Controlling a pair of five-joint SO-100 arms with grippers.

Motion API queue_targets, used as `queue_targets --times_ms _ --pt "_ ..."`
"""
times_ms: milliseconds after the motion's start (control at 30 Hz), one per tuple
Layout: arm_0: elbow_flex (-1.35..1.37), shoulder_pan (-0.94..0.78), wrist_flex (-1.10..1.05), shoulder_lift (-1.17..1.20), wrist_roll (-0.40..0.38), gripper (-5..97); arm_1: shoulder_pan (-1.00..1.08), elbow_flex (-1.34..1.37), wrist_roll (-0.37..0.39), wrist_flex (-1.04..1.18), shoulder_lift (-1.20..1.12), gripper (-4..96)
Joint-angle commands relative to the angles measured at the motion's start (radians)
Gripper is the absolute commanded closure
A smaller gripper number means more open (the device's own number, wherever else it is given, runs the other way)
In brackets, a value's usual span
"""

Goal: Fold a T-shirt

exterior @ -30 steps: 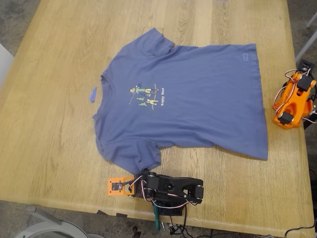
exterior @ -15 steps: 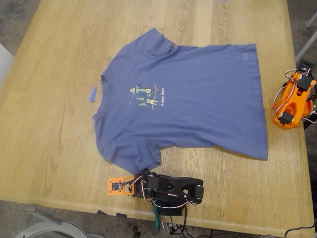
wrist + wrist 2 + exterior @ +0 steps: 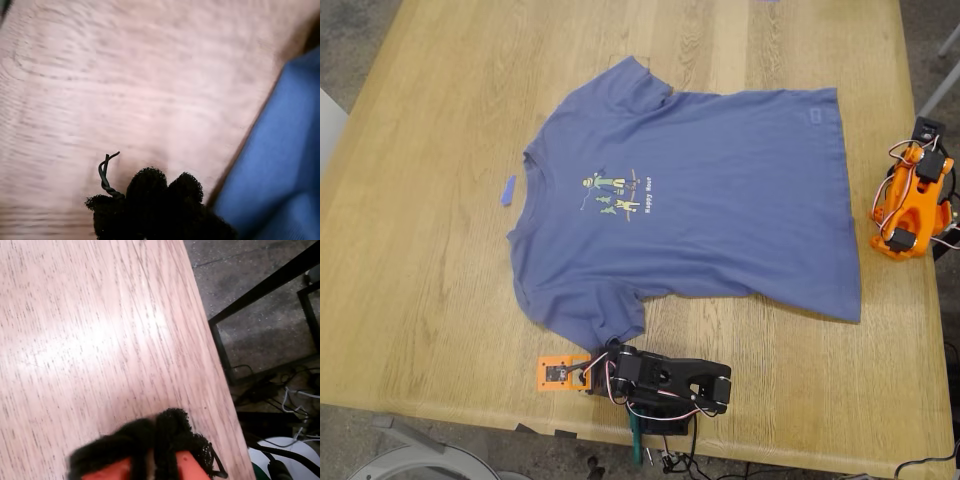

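Small blue scrap [image 3: 508, 190] lying on the bench [image 3: 420, 300], just off the collar. Then the T-shirt [image 3: 720, 210]: slate-blue, spread flat mid-bench, chest print [image 3: 615, 195] facing up, collar toward the exterior view's left, one sleeve rumpled near the bench's front edge. My first claw [image 3: 165, 187] pinched together, empty, over bare wood beside blue cloth. My second claw [image 3: 155, 432] closed too, empty, at a bench edge.

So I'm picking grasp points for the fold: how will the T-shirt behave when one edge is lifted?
The T-shirt will probably be floppy: it lies flat with soft wrinkles on the table, so a lifted edge should drape and sag. It looks thin and light, so likely easy to lift. Pushed, it would probably bunch up instead of sliding whole on the wood.
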Motion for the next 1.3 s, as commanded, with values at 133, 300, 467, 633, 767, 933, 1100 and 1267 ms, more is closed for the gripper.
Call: queue_targets --times_ms 133,300,467,633,767,933,1100,1267 --pt "-0.017 0.043 0.006 0.097 -0.253 92 -0.020 0.066 -0.046 -0.003 0.000 85.3" --pt "-0.017 0.075 0.006 0.114 -0.143 92 -0.104 0.060 -0.077 -0.219 0.002 83.0" --pt "-0.017 0.137 -0.009 0.114 0.089 92 -0.152 0.041 -0.038 -0.572 0.002 84.7" --pt "-0.017 0.187 0.005 0.114 0.112 92 -0.164 -0.034 0.054 -0.569 0.003 85.4" --pt "-0.017 0.255 0.006 0.114 0.023 92 -0.229 -0.074 0.081 -0.575 0.003 85.4" --pt "-0.017 0.314 0.006 0.114 0.034 92 -0.353 -0.118 0.092 -0.595 0.003 85.8" --pt "-0.017 0.282 -0.081 0.114 0.272 92 -0.494 -0.192 0.101 -0.543 0.003 85.1" --pt "-0.017 0.276 -0.245 0.114 0.471 92 -0.635 -0.273 0.089 -0.451 0.003 84.5"
